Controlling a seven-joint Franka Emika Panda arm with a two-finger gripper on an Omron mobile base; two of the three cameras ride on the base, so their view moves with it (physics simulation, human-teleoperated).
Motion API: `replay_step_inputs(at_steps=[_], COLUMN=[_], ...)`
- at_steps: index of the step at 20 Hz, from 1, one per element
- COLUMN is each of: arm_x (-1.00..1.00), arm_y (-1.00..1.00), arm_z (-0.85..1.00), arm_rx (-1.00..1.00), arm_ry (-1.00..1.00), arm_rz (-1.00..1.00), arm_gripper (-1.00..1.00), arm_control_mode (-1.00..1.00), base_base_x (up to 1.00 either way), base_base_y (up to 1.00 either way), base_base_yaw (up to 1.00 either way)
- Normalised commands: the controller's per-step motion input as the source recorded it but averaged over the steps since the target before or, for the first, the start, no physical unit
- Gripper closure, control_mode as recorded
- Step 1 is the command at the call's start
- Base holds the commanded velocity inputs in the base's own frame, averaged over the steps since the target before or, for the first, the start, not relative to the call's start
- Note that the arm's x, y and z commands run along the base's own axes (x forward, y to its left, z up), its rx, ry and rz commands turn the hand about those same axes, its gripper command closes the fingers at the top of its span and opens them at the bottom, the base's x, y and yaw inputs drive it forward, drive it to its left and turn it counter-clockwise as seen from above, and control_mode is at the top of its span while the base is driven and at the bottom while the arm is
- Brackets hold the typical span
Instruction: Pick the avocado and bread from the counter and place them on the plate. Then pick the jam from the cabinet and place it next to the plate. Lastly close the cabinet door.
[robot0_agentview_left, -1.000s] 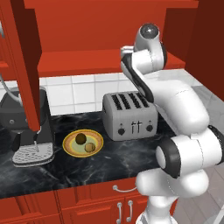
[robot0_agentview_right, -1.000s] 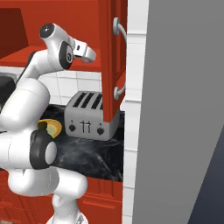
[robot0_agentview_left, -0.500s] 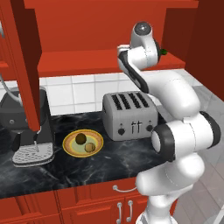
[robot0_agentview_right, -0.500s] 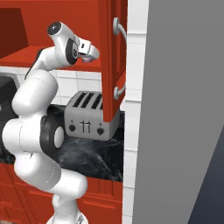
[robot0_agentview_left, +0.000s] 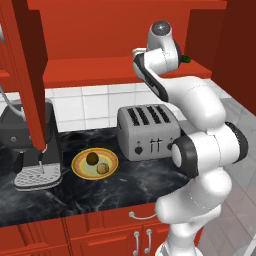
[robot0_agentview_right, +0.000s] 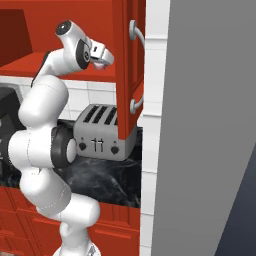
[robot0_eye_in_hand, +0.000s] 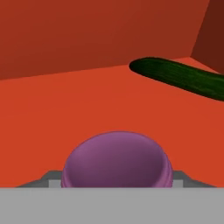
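In the hand view the lilac jam (robot0_eye_in_hand: 116, 159) stands on the red cabinet shelf (robot0_eye_in_hand: 65, 105), right between my fingertips (robot0_eye_in_hand: 51, 178). My gripper (robot0_eye_in_hand: 116, 177) has closed against both sides of the jar. From the base, my hand (robot0_agentview_right: 100, 54) reaches into the cabinet (robot0_agentview_left: 100, 35) above the toaster. Down on the counter (robot0_agentview_left: 75, 195), the plate (robot0_agentview_left: 79, 169) holds the dark avocado (robot0_agentview_left: 92, 158) and the tan bread (robot0_agentview_left: 103, 168). The cabinet door (robot0_agentview_left: 30, 75) hangs open at the left.
A long dark-green vegetable (robot0_eye_in_hand: 179, 78) lies on the shelf behind and to the right of the jar. The silver toaster (robot0_agentview_left: 148, 131) sits below the shelf, and a dark coffee machine (robot0_agentview_left: 22, 135) stands left of the plate. Another open red door (robot0_agentview_right: 131, 65) hangs beside my hand.
My arm has stretched up and further into the cabinet. The plate, avocado and bread have stayed put.
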Motion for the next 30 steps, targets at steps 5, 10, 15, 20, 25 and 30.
replay_step_inputs(at_steps=[5, 10, 15, 20, 25, 30], arm_x=[0.00, -0.42, -0.89, -0.90, -0.65, -0.53], arm_y=[0.00, 0.00, 0.04, 0.17, 0.33, 0.36], arm_z=[-0.63, -0.24, -0.19, 0.01, 0.09, 0.22], arm_rx=[0.04, 0.00, -0.04, 0.00, 0.02, 0.06], arm_ry=[-0.02, -0.16, -0.22, -0.03, 0.11, 0.19], arm_rz=[-0.02, -0.02, 0.00, 0.03, 0.02, 0.02], arm_gripper=[1.00, 1.00, 1.00, 1.00, 1.00, 1.00], arm_control_mode=[-1.00, -1.00, -1.00, -1.00, -1.00, -1.00], base_base_x=[0.00, 0.00, 0.00, 0.00, 0.00, 0.00], base_base_y=[0.00, 0.00, 0.00, 0.00, 0.00, 0.00], base_base_yaw=[0.00, 0.00, 0.00, 0.00, 0.00, 0.00])
